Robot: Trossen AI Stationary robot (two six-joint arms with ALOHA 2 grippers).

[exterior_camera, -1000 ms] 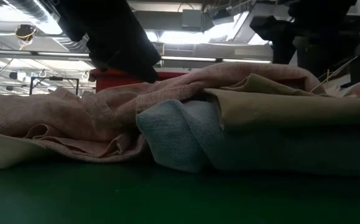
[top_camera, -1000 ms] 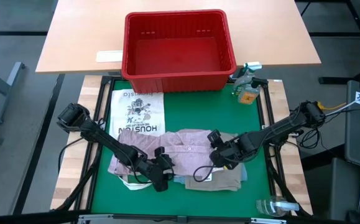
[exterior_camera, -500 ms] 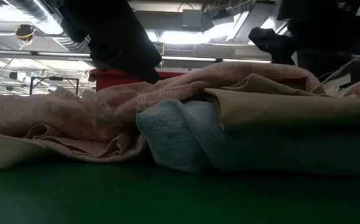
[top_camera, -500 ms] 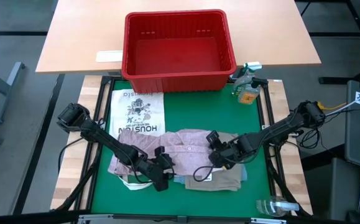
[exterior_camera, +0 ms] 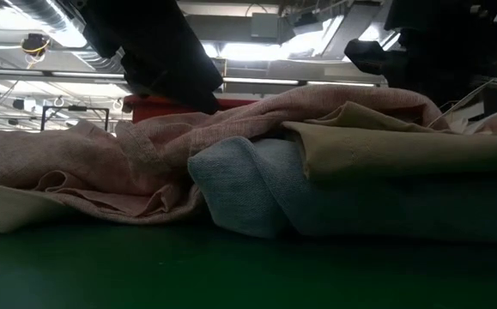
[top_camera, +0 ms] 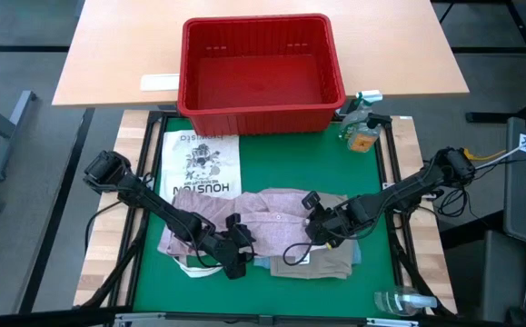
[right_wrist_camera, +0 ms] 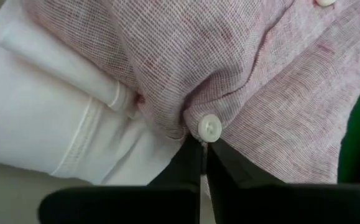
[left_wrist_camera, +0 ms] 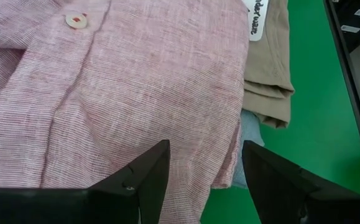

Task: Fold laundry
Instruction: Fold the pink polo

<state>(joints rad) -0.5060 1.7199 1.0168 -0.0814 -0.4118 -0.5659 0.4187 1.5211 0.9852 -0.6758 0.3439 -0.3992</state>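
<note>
A pale pink shirt (top_camera: 244,216) with white buttons lies spread over the pile at the table's near middle. It rests on a tan piece (top_camera: 322,261) and light blue jeans (exterior_camera: 257,189). My right gripper (right_wrist_camera: 203,163) is shut on the shirt near the pile's right part (top_camera: 315,211). My left gripper (left_wrist_camera: 204,180) stands open just over the shirt's near edge (top_camera: 235,250), one finger on either side of a stretch of cloth. The tan piece (left_wrist_camera: 267,68) and a bit of blue (left_wrist_camera: 251,134) show beyond it. My right gripper pinches a small bunched-up fold of the pink shirt (right_wrist_camera: 189,118) between its two fingers, right beside a white button (right_wrist_camera: 210,127). The fingers come from above, slanting down. The rest of the shirt lies slack on the pile and on a white cloth (right_wrist_camera: 55,124).
A white printed tote bag (top_camera: 203,163) lies flat on the green mat (top_camera: 281,163) at the far left. Behind the mat stands a red plastic basket (top_camera: 258,113) on a wooden table. A small bottle (top_camera: 361,134) stands at the far right corner, and a clear object (top_camera: 399,302) lies at the near right.
My right gripper has sunk a little toward the pink shirt. My left arm has kept still.
</note>
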